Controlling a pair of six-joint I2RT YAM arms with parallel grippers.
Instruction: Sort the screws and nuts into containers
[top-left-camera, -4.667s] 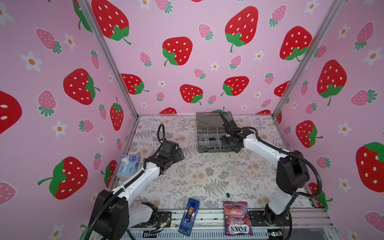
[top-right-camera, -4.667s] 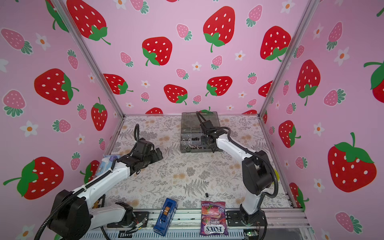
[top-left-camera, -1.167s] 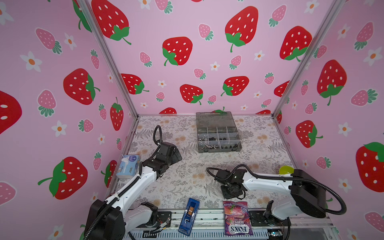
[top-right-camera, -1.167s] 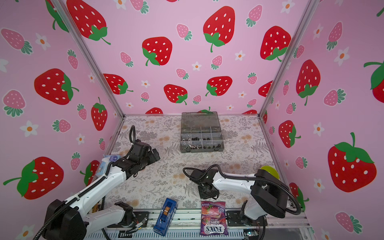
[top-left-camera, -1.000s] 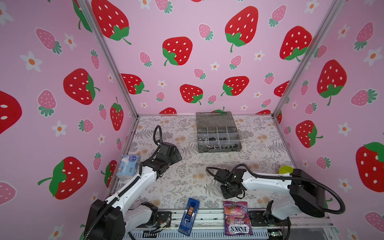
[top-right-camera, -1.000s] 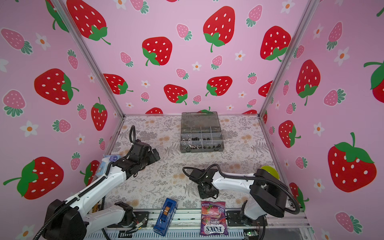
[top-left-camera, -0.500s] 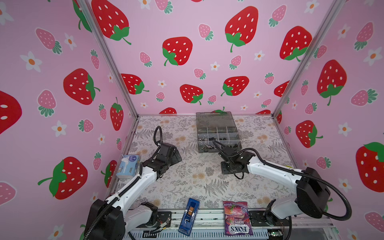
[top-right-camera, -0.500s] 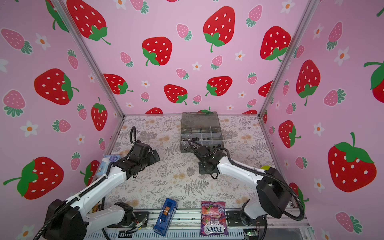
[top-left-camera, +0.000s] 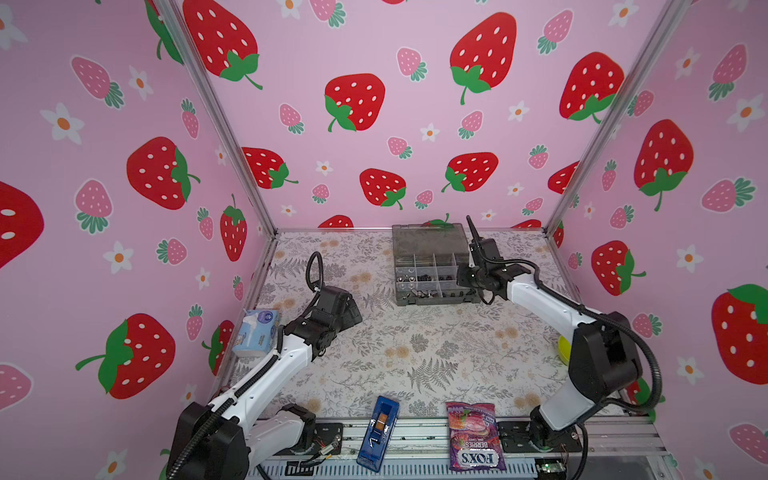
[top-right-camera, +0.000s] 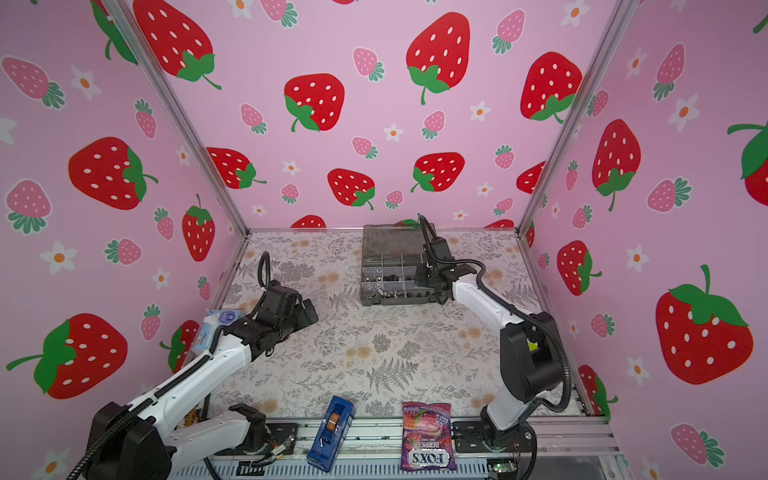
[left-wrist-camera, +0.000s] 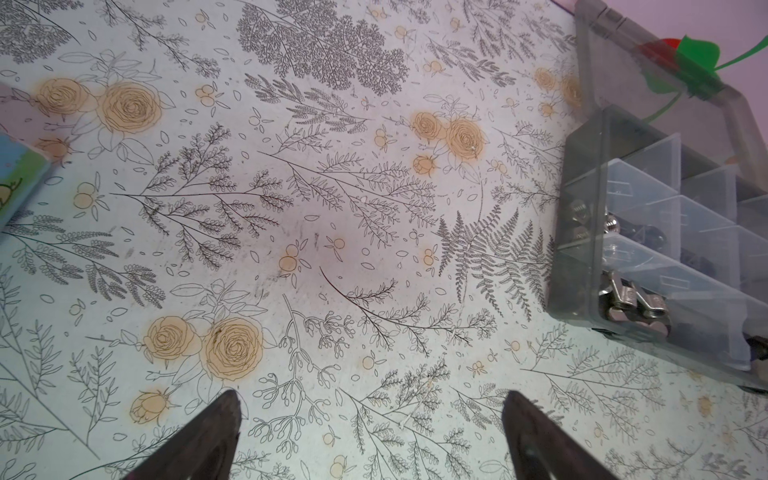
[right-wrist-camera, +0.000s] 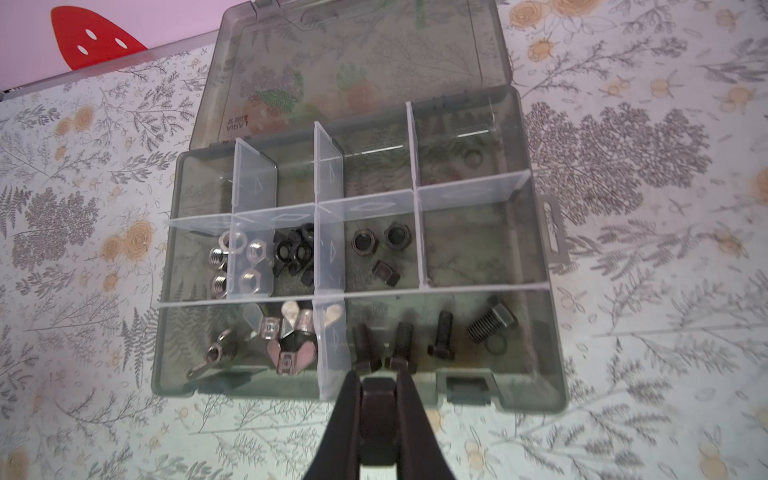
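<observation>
Two arms are out: the left gripper (left-wrist-camera: 370, 401) hangs low over the table (top-left-camera: 415, 353), jaws spread wide and empty; the right gripper (right-wrist-camera: 376, 376), above the near edge of the open grey box (right-wrist-camera: 249, 384) at the back of the table, pinches a small black piece (right-wrist-camera: 376, 409). Black screws (right-wrist-camera: 442, 338) and nuts (right-wrist-camera: 363, 242) lie in separate cells (right-wrist-camera: 465, 241).
</observation>
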